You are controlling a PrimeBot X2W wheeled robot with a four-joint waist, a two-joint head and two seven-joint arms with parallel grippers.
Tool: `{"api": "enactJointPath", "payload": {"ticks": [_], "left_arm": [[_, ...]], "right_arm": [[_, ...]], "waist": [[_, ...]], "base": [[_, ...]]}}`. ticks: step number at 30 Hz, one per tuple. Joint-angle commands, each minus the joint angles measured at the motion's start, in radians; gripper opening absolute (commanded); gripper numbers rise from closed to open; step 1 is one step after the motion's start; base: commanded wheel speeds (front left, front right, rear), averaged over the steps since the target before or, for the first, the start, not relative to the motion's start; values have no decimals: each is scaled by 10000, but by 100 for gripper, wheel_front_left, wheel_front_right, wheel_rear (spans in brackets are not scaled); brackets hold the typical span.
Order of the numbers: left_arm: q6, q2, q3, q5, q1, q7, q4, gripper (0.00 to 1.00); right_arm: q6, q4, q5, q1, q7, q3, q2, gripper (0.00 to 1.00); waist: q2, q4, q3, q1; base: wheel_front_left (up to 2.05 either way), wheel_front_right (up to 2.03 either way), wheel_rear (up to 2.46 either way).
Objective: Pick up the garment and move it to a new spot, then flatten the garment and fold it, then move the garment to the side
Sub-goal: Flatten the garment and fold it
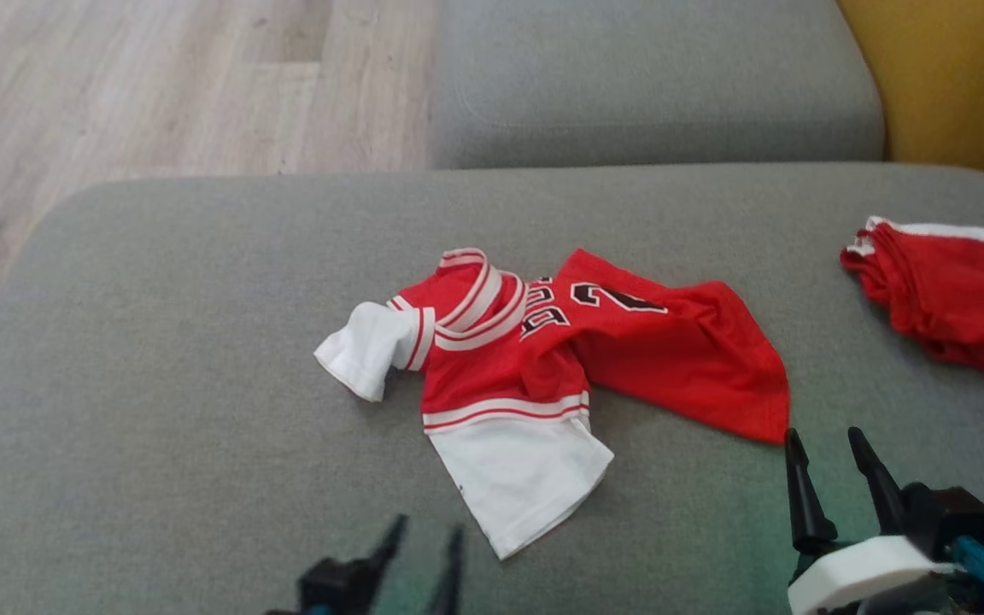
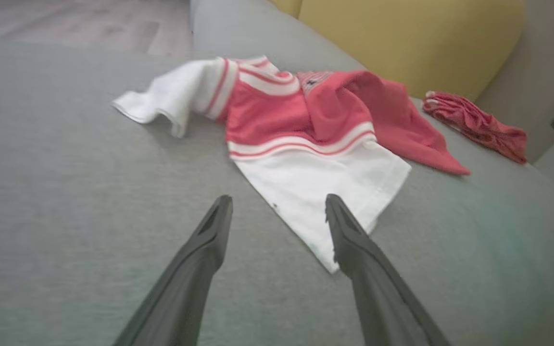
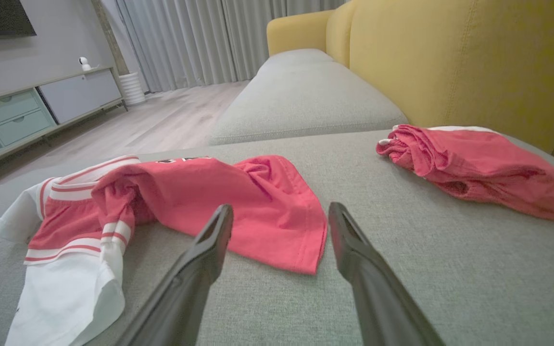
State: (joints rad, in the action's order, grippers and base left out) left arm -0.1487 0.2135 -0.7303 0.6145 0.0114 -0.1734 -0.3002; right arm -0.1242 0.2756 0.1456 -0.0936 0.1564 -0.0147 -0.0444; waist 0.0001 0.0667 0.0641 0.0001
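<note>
On sofa, crumpled garment; lettering partly hidden.

You get soft, even daylight in all 3 views, with no hard glare. In the head view the garment throws only a thin, faint shadow onto the grey cushion, and a greenish cast tints the cushion near the bottom edge. The left wrist view is the blurriest: edges smear and reds wash to pink. The right wrist view is sharper. Its brightest area is the white part of the garment, and lines bow slightly toward the frame edges.
</note>
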Motion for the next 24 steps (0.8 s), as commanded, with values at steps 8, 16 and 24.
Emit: {"api": "enactJointPath", "payload": {"ticks": [8, 16, 24], "left_arm": [[658, -1077, -552, 118, 1375, 671, -1295, 100], [511, -1473, -643, 241, 2176, 677, -2820, 100], [532, -1614, -1141, 391, 2643, 695, -3940, 100]], "right_arm": [[-65, -418, -280, 888, -138, 144, -58, 100], [-65, -433, -357, 1244, -171, 202, -58, 100], [-65, -420, -448, 1389, -178, 169, -58, 100]], "waist": [[-1, -457, -651, -1], [-1, -750, -1009, -1], [-1, -912, -1133, -1]], "base": [[0, 0, 0], [0, 0, 0], [0, 0, 0]]}}
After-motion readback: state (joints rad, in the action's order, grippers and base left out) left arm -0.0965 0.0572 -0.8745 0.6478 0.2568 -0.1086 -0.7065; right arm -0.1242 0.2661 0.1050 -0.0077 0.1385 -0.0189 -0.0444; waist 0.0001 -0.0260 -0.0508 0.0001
